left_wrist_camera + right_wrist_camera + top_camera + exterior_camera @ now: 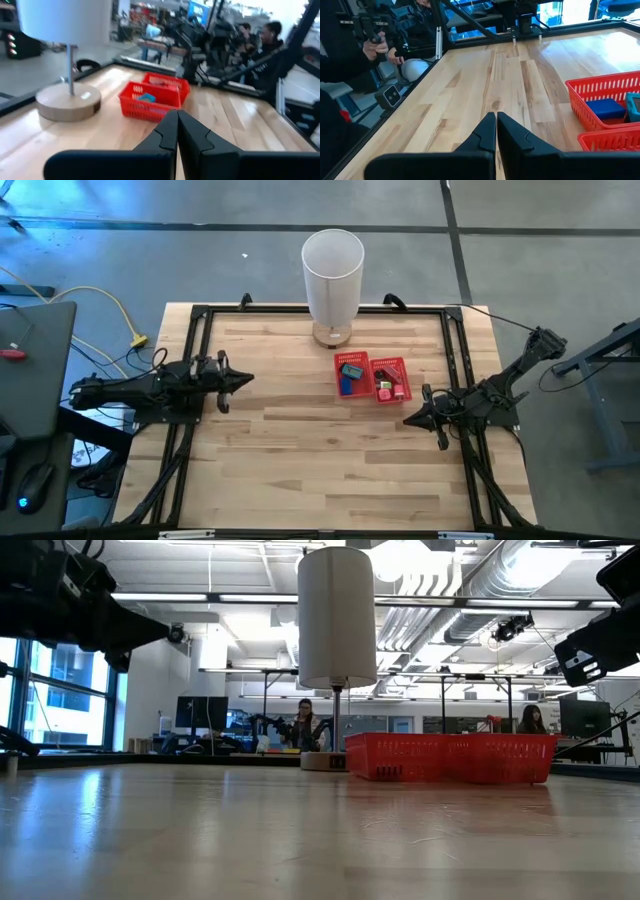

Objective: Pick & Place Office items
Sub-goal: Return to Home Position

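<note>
Your office items [349,373] lie in both compartments of the red mesh tray [371,358], with a blue piece [606,108] showing in the one farther from the right gripper [409,420]. The tray sits on the table [300,470] just ahead of that gripper's tip and a little to its side, and well ahead of the left gripper [243,378]. Both grippers hang above the wood with fingers pressed together, pinching nothing, and a tall white cylinder [333,265] stands just beyond the tray.
</note>
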Action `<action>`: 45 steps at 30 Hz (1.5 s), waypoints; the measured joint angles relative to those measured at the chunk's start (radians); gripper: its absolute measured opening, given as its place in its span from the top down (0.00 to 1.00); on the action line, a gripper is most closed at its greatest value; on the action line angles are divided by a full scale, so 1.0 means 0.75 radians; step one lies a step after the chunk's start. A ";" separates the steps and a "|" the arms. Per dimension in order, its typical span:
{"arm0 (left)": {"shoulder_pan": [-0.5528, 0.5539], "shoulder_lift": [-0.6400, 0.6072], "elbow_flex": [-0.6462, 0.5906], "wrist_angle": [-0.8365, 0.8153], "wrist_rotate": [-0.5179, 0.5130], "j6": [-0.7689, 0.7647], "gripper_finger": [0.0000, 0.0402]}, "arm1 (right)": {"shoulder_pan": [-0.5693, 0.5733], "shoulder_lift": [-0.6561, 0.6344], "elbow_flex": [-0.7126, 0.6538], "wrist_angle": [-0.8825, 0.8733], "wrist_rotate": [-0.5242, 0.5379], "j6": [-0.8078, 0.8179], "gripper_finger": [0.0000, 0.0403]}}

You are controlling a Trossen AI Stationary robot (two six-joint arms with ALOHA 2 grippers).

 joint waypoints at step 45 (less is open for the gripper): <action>0.000 0.039 -0.006 0.018 -0.141 -0.039 1.00 | 0.000 0.000 -0.001 0.007 -0.001 0.000 0.99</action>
